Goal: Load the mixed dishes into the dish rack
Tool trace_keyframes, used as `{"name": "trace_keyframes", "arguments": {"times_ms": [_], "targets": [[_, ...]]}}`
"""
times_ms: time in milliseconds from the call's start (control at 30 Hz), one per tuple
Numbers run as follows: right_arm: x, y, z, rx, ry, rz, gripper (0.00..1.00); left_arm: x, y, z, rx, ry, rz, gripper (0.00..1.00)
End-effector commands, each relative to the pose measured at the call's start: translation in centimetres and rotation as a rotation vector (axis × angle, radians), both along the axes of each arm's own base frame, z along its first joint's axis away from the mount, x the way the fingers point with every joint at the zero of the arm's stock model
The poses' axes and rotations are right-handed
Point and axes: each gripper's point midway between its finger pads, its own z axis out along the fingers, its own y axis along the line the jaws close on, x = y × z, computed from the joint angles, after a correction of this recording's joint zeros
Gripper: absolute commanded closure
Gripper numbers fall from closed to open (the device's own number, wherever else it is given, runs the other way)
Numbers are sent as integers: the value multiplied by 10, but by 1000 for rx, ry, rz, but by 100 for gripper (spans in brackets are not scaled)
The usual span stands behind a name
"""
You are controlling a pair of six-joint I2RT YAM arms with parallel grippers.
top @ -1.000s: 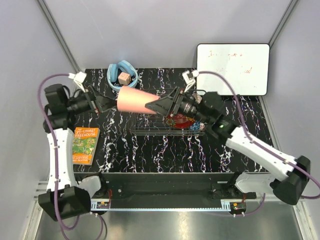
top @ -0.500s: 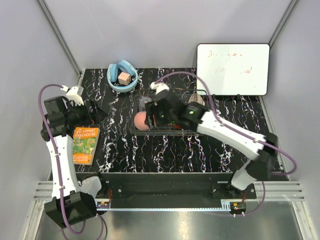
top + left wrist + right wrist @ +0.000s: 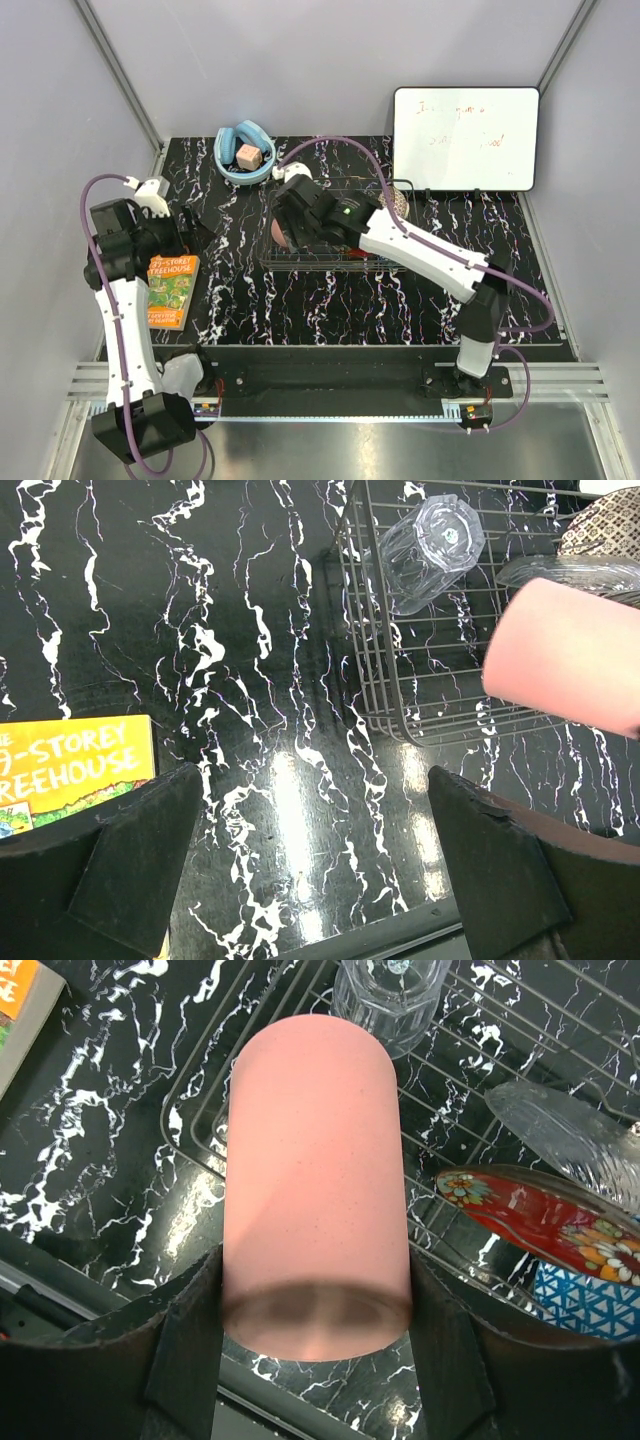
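Cup (image 3: 315, 1170), seemingly light, slick plastic, is pinched by its end between right gripper (image 3: 315, 1330) jaws; left gripper (image 3: 315, 840) gapes empty.

Lab test cell: grey panel walls (image 3: 330, 60) around black marbled table (image 3: 330, 300); whiteboard (image 3: 466, 137) at table's far-right corner, metal rail (image 3: 340, 413) along near edge.

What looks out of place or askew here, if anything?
Nothing is spilled or broken. Only the salmon-pink cup is askew, held on its side by the right gripper over one end of the dish rack.
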Motion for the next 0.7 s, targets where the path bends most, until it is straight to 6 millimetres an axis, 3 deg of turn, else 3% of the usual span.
{"name": "trace_keyframes", "arguments": {"times_ms": [0, 67, 100, 333, 400, 433, 500, 533, 667], "targets": [[10, 8, -4, -80, -5, 26, 100, 2, 4, 3, 32, -36, 2, 1], [15, 12, -1, -89, -11, 22, 100, 1, 3, 0, 27, -30, 0, 1], [16, 12, -13, -134, 9, 29, 100, 0, 2, -2, 30, -28, -5, 1], [27, 25, -18, -105, 97, 50, 100, -2, 4, -5, 51, -33, -4, 1], [29, 24, -30, -134, 137, 55, 100, -2, 5, -4, 56, -40, -6, 1], [32, 27, -25, -116, 140, 59, 100, -2, 4, -3, 57, -40, -6, 1], [33, 24, -41, -163, 187, 61, 100, -2, 5, -4, 59, -38, -5, 1], [35, 27, -36, -149, 186, 67, 100, -1, 5, -3, 59, -41, -4, 1], [34, 27, -56, -175, 254, 96, 100, 0, 8, -4, 64, -40, 10, 1]]}}
